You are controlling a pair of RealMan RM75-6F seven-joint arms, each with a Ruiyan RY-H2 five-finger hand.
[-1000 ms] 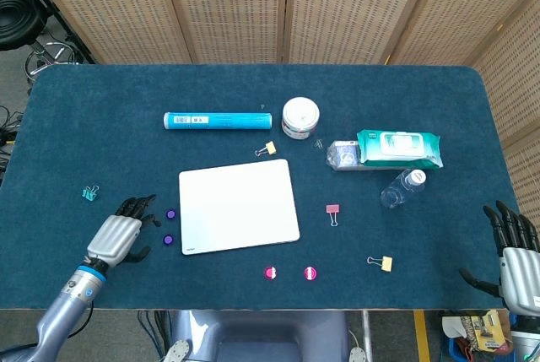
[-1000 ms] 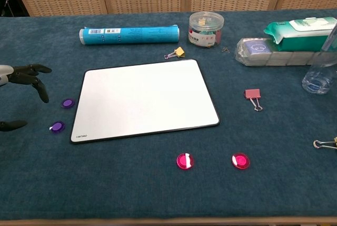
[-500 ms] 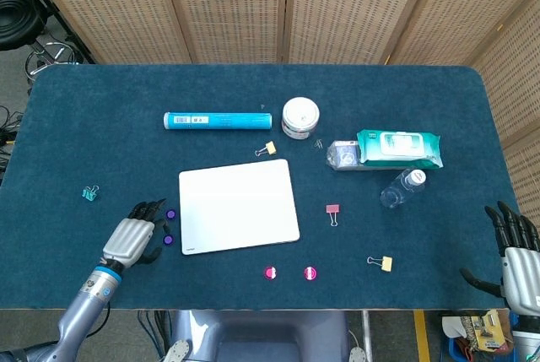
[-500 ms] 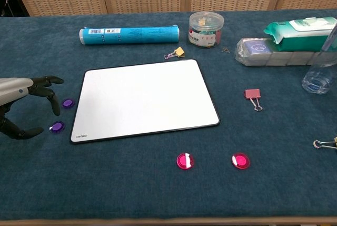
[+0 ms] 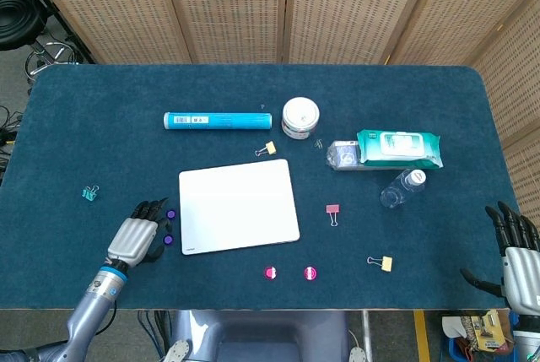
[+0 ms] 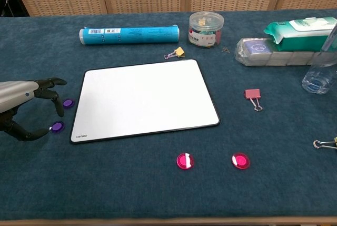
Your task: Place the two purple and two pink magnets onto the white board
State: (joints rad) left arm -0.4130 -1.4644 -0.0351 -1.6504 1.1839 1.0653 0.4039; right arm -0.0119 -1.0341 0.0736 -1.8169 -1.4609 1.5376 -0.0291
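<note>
Chest view is cutting off our left hand (image 6: 21, 111); its fingers (image 6: 52, 97) are spreading empty over two purple magnets (image 6: 57, 127) beside the board (image 6: 142, 98). Pink magnets (image 6: 185, 161) are lying below it. Our right hand (image 5: 516, 256), half out of frame, is hanging open.

glossy plastic magnets (image 6: 185, 161) and smooth white board (image 6: 143, 98) on matt napped cloth (image 6: 131, 184).

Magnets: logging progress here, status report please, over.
Left hand open beside the purple magnets, holding nothing. Right hand open at table edge. All four magnets off the white board. Pink magnets untouched; path clear.
</note>
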